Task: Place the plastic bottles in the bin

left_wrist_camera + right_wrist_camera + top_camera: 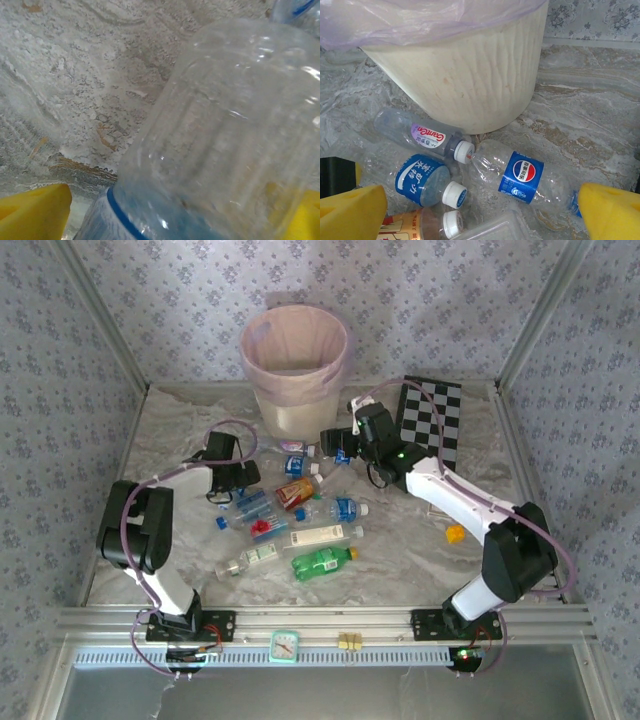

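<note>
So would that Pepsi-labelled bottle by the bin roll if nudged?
Probably: the Pepsi-labelled bottle lies on its side, so it may roll. It looks empty, so likely light. Its thin clear walls would probably dent when squeezed.

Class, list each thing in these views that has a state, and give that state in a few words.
bin: upright, pink liner folded over its rim.
left gripper: open, pads either side of a clear bottle.
right gripper: open, empty, beside the bin.
Pepsi-labelled bottle: lying on its side.
green bottle: lying on its side, capped.
orange-labelled bottle: lying on its side.
</note>
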Tool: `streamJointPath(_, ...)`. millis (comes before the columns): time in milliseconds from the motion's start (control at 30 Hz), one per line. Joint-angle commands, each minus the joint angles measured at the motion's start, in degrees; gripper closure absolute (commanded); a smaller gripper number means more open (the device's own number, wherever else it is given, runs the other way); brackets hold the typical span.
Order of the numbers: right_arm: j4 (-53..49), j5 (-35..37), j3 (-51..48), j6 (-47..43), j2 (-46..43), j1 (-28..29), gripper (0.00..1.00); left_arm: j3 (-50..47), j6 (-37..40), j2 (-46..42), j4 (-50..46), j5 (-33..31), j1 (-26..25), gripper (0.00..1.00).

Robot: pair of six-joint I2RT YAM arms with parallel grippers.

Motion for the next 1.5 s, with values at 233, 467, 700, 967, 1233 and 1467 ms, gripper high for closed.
streamJointPath(233, -0.28, 2.35, 1.26, 0.85, 0.62, 0.24, 0.0, 1.31, 0.69, 1.36, -0.84, -2.11, 0.3, 0.2)
streamJointPath(467, -0.68, 2.87, 1.34, 0.75, 0.59, 0.32, 0.0, 0.19, 0.69, -0.03, -0.21, -4.35, 0.29, 0.32)
streamJointPath(700, -0.77, 3.41, 0.79, 0.63, -0.04, 0.5, 0.0, -1.1, 1.04, -5.33, -0.21, -8.44, 0.31, 0.4)
streamJointPath(967, -0.43, 4.09, -2.14, 0.57, -1.49, 0.46, 0.0, -2.72, 1.08, -20.59, 0.26, -10.05, 0.39, 0.41)
streamJointPath(1233, 1.13, 5.23, -5.45, 0.32, -2.95, 0.18, 0.0, 0.22, 1.22, -33.78, 5.34, -6.43, 0.38, 0.41)
streamJointPath(1467, 1.97, 5.61, -7.48, 0.18, -3.15, -0.25, 0.0, 7.52, 1.13, -34.71, 15.34, -0.18, 0.12, 0.42)
